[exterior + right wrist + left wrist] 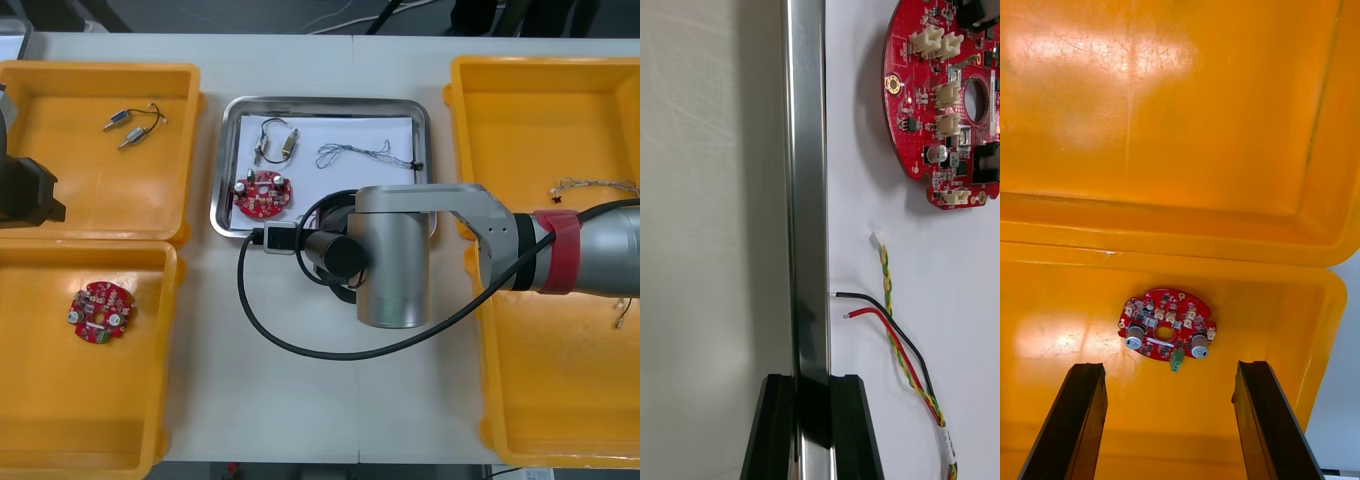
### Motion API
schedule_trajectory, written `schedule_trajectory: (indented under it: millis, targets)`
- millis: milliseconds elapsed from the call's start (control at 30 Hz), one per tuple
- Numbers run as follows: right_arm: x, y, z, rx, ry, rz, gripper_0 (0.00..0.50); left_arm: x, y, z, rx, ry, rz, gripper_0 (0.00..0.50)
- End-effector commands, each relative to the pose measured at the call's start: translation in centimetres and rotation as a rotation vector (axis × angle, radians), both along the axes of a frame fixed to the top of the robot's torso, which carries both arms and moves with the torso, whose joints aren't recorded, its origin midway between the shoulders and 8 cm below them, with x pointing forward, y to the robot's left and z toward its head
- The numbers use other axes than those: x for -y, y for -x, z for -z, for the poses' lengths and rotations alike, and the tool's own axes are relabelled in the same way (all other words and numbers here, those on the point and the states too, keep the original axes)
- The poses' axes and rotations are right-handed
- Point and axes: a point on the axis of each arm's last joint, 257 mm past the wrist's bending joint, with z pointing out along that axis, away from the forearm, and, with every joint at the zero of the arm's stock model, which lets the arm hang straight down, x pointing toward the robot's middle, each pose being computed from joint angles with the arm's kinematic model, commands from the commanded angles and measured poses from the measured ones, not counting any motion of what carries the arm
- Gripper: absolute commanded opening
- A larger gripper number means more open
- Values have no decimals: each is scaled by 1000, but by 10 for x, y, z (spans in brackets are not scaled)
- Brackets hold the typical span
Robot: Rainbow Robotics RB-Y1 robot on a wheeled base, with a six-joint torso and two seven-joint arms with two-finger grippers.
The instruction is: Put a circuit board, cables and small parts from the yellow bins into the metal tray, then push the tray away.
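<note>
While right claw [813,381] pinches metal tray [806,150] rim, cables [895,339] lie beside; left claw [1169,366] spread

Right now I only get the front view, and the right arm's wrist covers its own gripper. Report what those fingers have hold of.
Observer: The right gripper is shut on the metal tray at its near rim, with the rim between its fingers.
Operator: Check for anything lying next to that grip.
Observer: A red and yellow cable lies inside the tray, its bare ends close to the rim, just beyond the fingers.
Operator: Now report the left side.
Observer: The left gripper is open above a yellow bin, and a circuit board lies in that bin beyond its fingers.
</note>
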Motion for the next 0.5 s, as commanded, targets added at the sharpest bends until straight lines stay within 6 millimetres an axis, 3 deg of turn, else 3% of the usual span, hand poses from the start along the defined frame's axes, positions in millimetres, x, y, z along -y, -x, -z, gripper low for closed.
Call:
schedule_trajectory:
  millis: [33,500]
  targets:
    - [0,-26,-28,80,22,-40,0,-14,4,-13,18,-64,31,500]
    - [1,-54,-44,131,19,-63,0,-14,4,-13,18,-64,31,500]
